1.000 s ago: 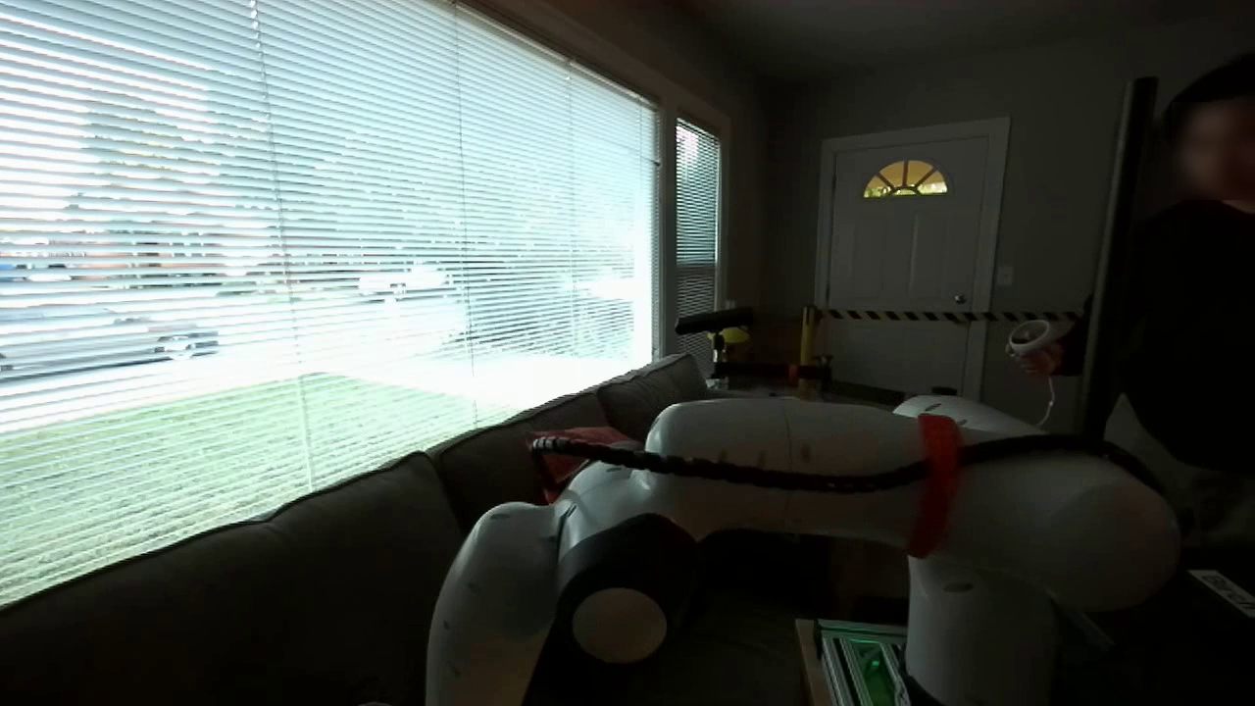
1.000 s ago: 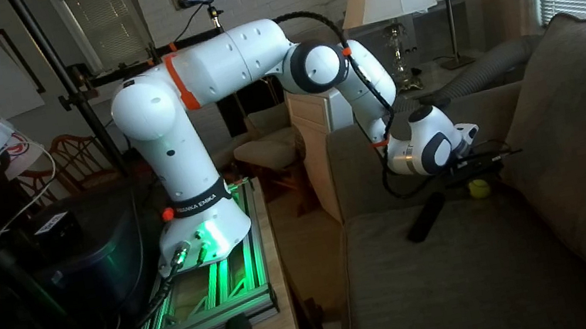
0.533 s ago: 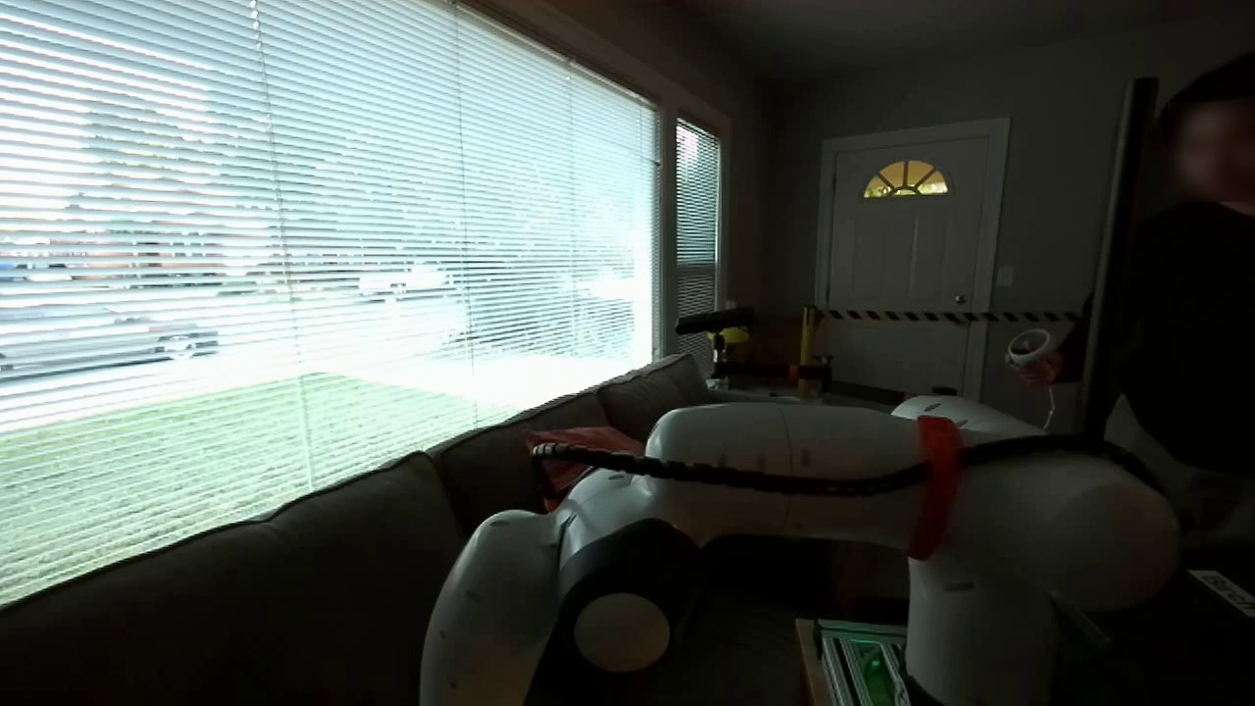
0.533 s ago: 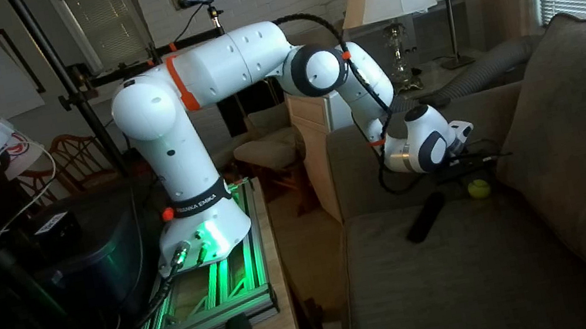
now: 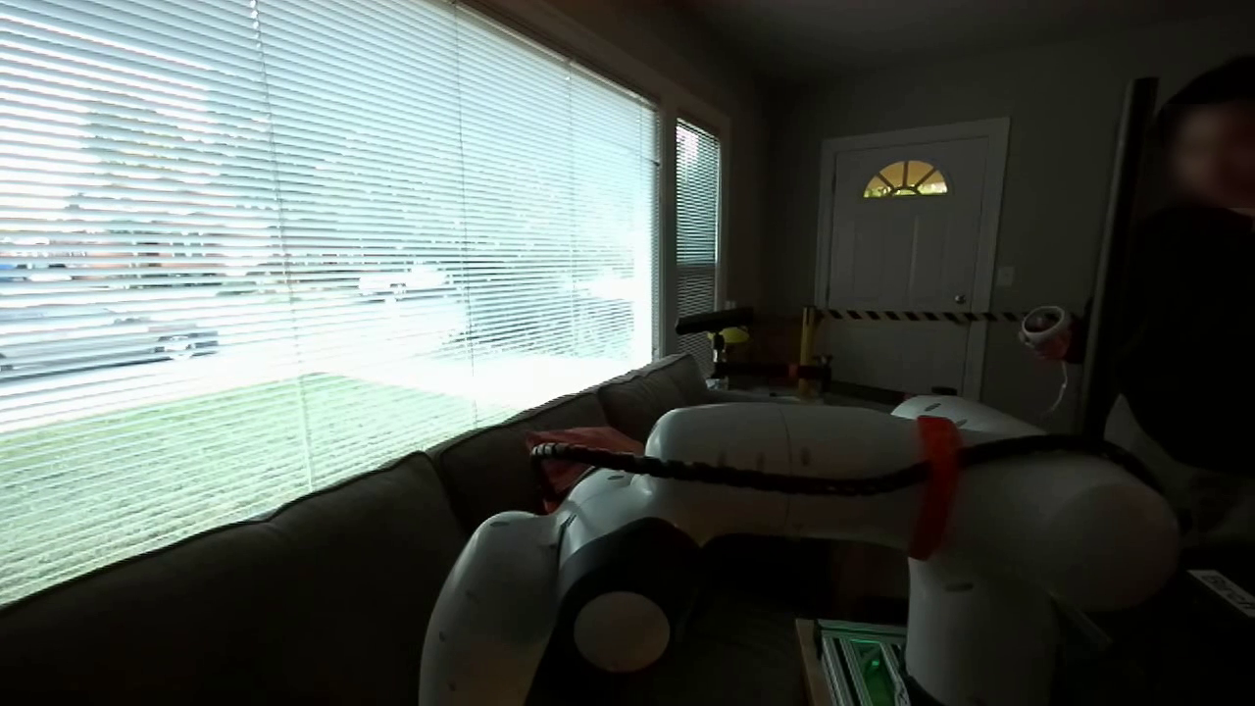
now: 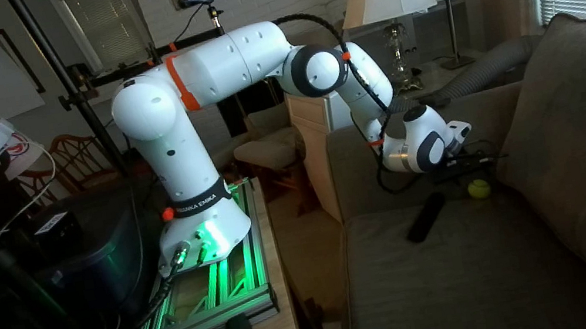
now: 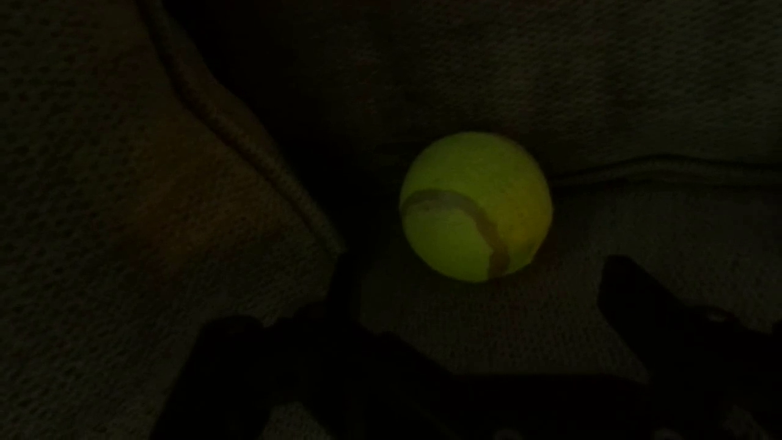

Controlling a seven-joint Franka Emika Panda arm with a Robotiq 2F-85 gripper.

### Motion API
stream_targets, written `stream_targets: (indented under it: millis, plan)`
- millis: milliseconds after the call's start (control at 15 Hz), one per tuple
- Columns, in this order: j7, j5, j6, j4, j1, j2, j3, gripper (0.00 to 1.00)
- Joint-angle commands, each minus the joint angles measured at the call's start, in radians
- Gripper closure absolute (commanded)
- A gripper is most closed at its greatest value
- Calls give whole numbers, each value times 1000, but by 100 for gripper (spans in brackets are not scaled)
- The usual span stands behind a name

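In the wrist view I see the fingers spread wide, gripping nothing, and the yellow tennis ball near their tips; it's round, its darker seam arching down to the lower right. In an exterior view the ball sits at the back of the sofa seat, near a black oblong thing. A dark bin, its inside hidden from me, stands by the arm's base. In an exterior view a person holds a white controller.
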Motion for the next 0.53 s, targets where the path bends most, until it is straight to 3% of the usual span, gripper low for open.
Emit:
stream_targets:
  millis: [0,267,467]
  plan:
    - [24,-46,-11,-4,-30,0,43,0]
    - [16,-57,-44,-13,-81,0,133,0]
    - [26,-40,-76,-12,-96,0,147,0]
